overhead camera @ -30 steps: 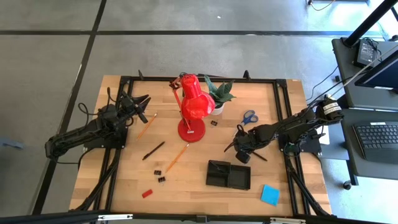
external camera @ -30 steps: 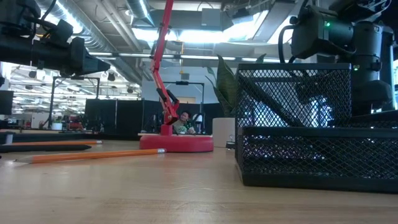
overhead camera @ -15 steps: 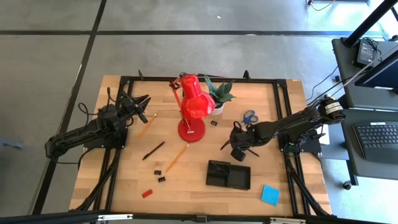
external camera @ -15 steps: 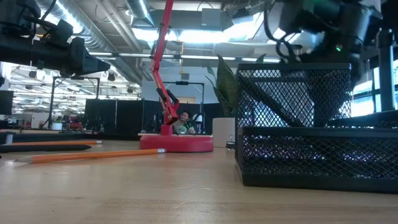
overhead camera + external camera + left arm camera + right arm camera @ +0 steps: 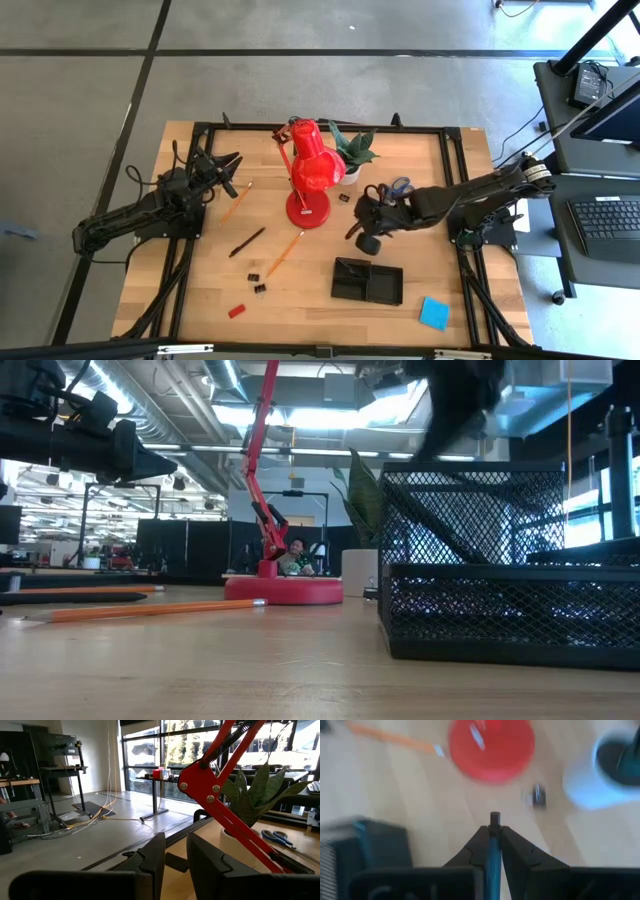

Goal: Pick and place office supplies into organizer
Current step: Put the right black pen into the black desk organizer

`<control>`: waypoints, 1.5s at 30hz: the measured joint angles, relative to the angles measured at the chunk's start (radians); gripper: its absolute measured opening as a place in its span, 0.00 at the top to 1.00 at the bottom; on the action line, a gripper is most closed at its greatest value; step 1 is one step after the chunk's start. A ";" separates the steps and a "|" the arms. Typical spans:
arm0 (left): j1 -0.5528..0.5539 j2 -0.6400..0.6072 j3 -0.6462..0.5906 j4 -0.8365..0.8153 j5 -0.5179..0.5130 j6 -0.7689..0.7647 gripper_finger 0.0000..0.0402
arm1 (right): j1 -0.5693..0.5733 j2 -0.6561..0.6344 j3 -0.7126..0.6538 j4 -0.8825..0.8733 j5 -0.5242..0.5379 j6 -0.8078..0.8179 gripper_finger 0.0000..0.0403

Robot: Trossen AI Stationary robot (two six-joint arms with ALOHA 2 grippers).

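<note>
I have the right gripper point(image 5: 494, 836) clamped on a black pen point(image 5: 493, 852), carried between lamp base point(image 5: 307, 212) and organizer point(image 5: 367, 281). Next I must align over a compartment and release. Left gripper point(image 5: 228, 172) waits far-left, slightly parted.

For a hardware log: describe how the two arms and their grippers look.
Both arms are dark, jointed and slim, with black cables looped along them. The left gripper has two flat, dark, wedge-shaped fingers. The right gripper has matching dark tapered fingers. A white label shows on the right arm.
</note>
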 joint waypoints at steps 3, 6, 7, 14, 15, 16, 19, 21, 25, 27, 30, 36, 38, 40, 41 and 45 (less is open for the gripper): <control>0.000 0.000 0.000 0.000 0.000 0.000 0.81 | 0.035 -0.001 0.073 0.034 0.044 -0.026 0.90; 0.000 0.000 0.000 0.000 0.000 0.000 0.81 | 0.081 -0.002 0.113 0.100 0.069 -0.046 0.90; 0.000 0.000 0.000 0.000 0.000 0.000 0.81 | 0.095 -0.002 0.117 0.133 0.070 -0.050 0.90; 0.000 0.000 0.000 0.000 0.000 0.000 0.81 | 0.183 -0.002 0.047 0.356 0.101 -0.050 0.90; 0.000 0.000 0.000 0.000 0.000 0.000 0.81 | 0.195 -0.002 0.027 0.394 0.121 -0.049 0.90; 0.000 0.000 0.000 0.000 0.000 0.000 0.81 | 0.205 -0.002 0.008 0.433 0.133 -0.049 0.90; 0.000 0.000 0.000 0.000 0.000 0.000 0.81 | 0.227 -0.002 -0.058 0.542 0.149 -0.029 0.90; 0.000 0.000 0.000 0.000 0.000 0.000 0.81 | 0.239 -0.002 -0.101 0.599 0.155 -0.025 0.90; 0.000 0.000 0.000 0.000 0.000 0.000 0.81 | 0.256 -0.002 -0.176 0.675 0.159 -0.025 0.90; 0.000 0.000 0.000 0.000 0.000 0.000 0.81 | 0.258 -0.002 -0.226 0.736 0.159 -0.026 0.90; 0.000 0.000 0.000 0.000 0.000 0.000 0.81 | 0.257 -0.002 -0.301 0.845 0.159 -0.025 0.90; 0.000 0.000 0.000 0.000 0.000 0.000 0.81 | 0.263 -0.002 -0.411 0.989 0.150 -0.026 0.90; 0.000 0.000 0.000 0.000 0.000 0.000 0.81 | 0.270 -0.002 -0.428 1.004 0.142 -0.030 0.90; 0.000 0.000 0.000 0.000 0.000 0.000 0.81 | 0.278 -0.002 -0.429 1.004 0.134 -0.031 0.90; 0.000 0.000 0.000 0.000 0.000 0.000 0.81 | 0.282 -0.002 -0.429 1.006 0.125 -0.033 0.90; 0.000 0.000 0.000 0.000 0.000 0.000 0.81 | 0.297 -0.002 -0.429 1.003 0.120 -0.057 0.90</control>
